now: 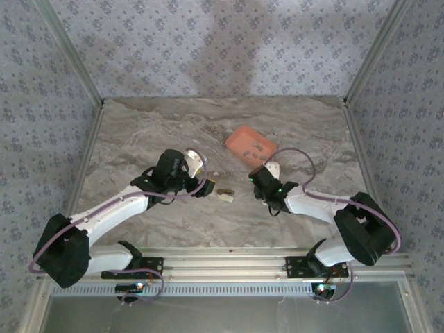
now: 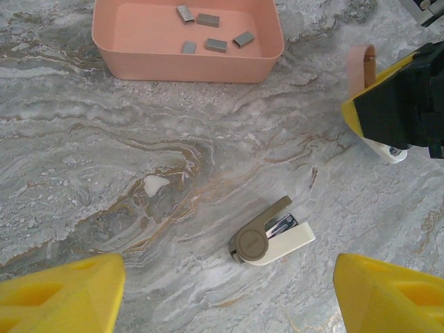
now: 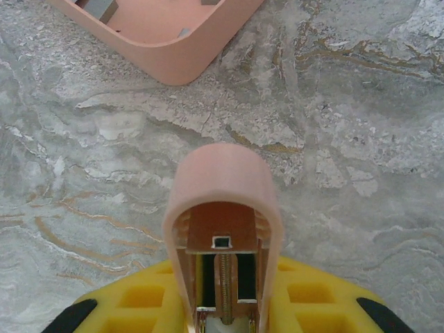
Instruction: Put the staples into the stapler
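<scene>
No legible text, brand or nos. anywhere (stapler (image 3: 222,187) and salmon tray (image 2: 187,66) surfaces both look plain, unmarked).

We're looking at the counter (image 2: 104,180) now, and it's showing a marbled stone look, grey with rusty veins, matt and faintly grainy. The tray (image 2: 187,66) is reading as smooth salmon plastic with a soft satin sheen. The staples (image 2: 216,45) are glinting as dull grey metal. We're seeing the stapler (image 3: 222,180) as pale pink plastic, smooth and matt, with a bright metal channel and a threaded-looking brassy rod inside its shell. The right gripper (image 3: 225,302) is showing yellow matt plastic with a pocketed grid, and the left gripper (image 2: 229,302) is looking the same.
</scene>
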